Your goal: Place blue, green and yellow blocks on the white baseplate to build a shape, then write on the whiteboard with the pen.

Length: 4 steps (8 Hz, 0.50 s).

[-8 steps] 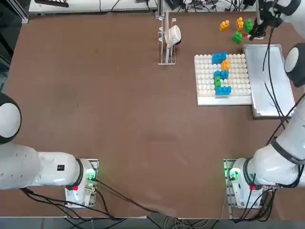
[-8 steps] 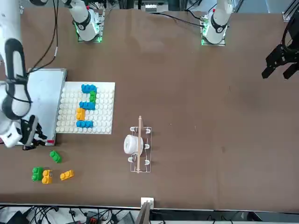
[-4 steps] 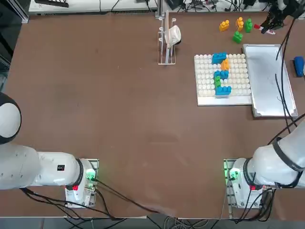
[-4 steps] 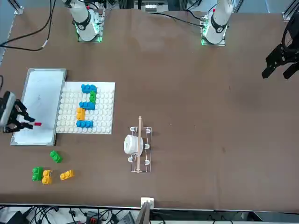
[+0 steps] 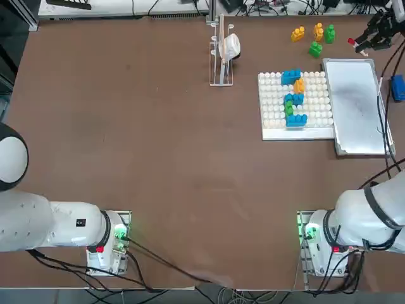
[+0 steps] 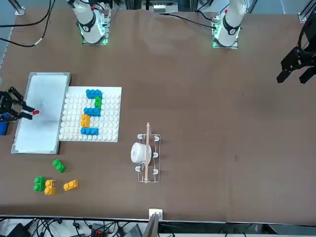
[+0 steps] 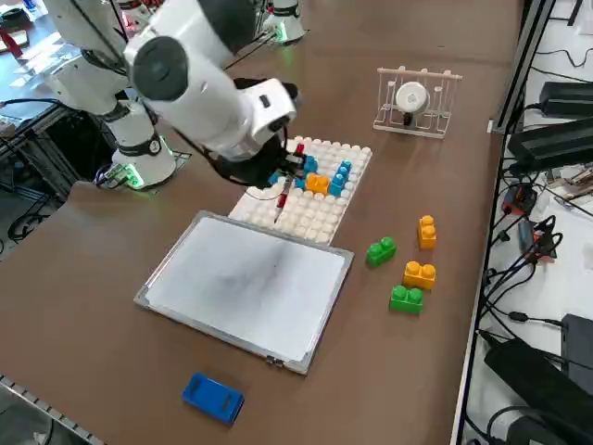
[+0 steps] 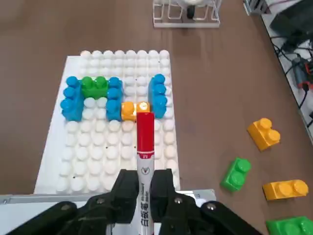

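Observation:
My right gripper (image 8: 145,182) is shut on the pen (image 8: 145,142), a white marker whose red cap sticks out past the fingers. It hangs well above the table by the whiteboard (image 5: 354,107), and the pen (image 7: 280,202) points steeply downward. The gripper (image 5: 374,37) shows at the top right of the top view and at the left edge (image 6: 11,104) of the front view. On the white baseplate (image 5: 272,107) stands a shape of blue, green and yellow blocks (image 5: 293,98). Loose green and yellow blocks (image 5: 315,38) lie beyond the plate.
A blue pad (image 7: 212,398) lies past the whiteboard (image 7: 246,283) near the table's right edge. A wire rack holding a white object (image 5: 223,50) stands at the far middle. Cables and equipment line the table's far edge.
My right gripper has lifted the pen higher above the table near the loose blocks. It has carried the pen up and toward the robot's right.

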Motion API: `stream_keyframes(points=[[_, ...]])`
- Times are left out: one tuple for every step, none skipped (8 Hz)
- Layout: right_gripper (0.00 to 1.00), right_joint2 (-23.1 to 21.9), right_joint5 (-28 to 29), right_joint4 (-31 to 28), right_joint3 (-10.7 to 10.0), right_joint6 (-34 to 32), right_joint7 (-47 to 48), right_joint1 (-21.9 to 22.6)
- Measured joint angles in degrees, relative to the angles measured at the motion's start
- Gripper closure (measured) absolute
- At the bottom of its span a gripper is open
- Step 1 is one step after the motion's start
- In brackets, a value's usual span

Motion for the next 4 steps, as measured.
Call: stream_keyframes(points=[[0.82, -0.05, 1.05, -0.33, 0.0, -1.91, -3.13, -2.03], [0.82, -0.05, 2.0, -0.73, 0.01, -3.35, -6.33, -3.92], [0.82, -0.03, 2.77, -1.34, 0.02, -4.56, -8.91, -5.53], [0.82, 0.11, 3.09, -1.94, 0.02, -6.02, -10.65, -6.78]])
